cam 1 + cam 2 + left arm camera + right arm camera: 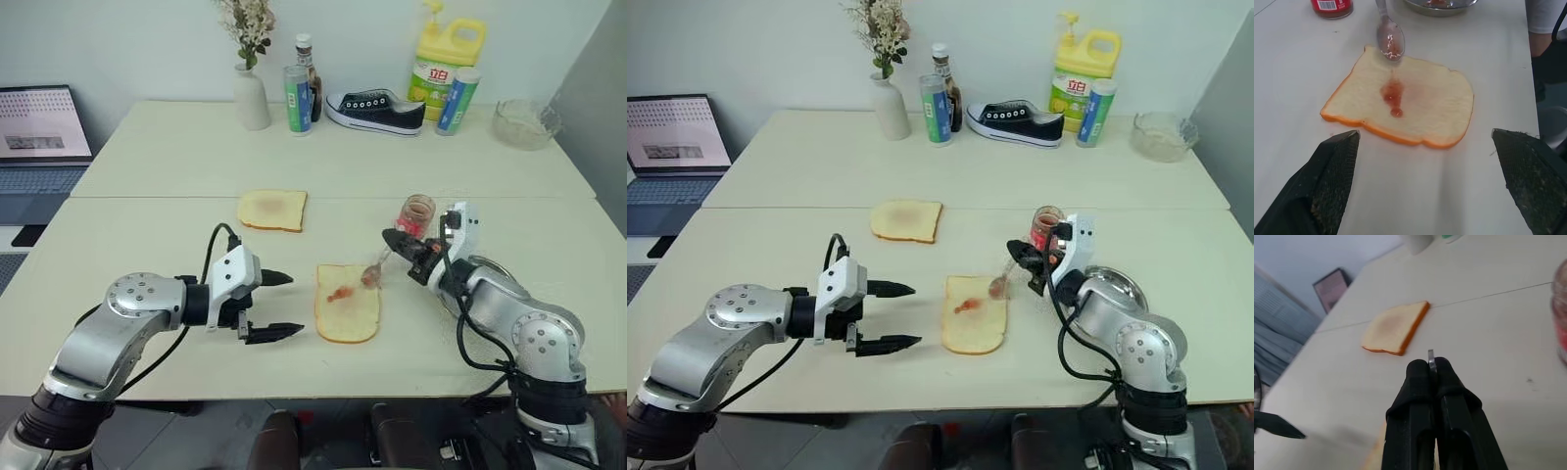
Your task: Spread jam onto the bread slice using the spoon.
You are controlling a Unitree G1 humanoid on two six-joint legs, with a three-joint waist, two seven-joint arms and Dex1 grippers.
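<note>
The bread slice [347,311] lies flat near the table's front, with a small red jam smear [1393,95] on its pale face. The spoon [373,274] hovers bowl-down over the slice's far right corner, with traces of jam in its bowl [1391,41]. My right gripper [400,246] is shut on the spoon's thin handle [1431,356]. The jam jar [416,213] stands just behind that gripper. My left gripper [296,304] is open beside the slice's left edge, a short gap away, with nothing between its fingers [1327,181].
A second slice with a browner centre [272,210] lies farther back. A steel plate [1120,281] sits under my right forearm. A vase [251,96], bottles, a shoe [375,110], a detergent jug and a glass bowl [527,123] line the far edge. A laptop [39,137] stands at the left.
</note>
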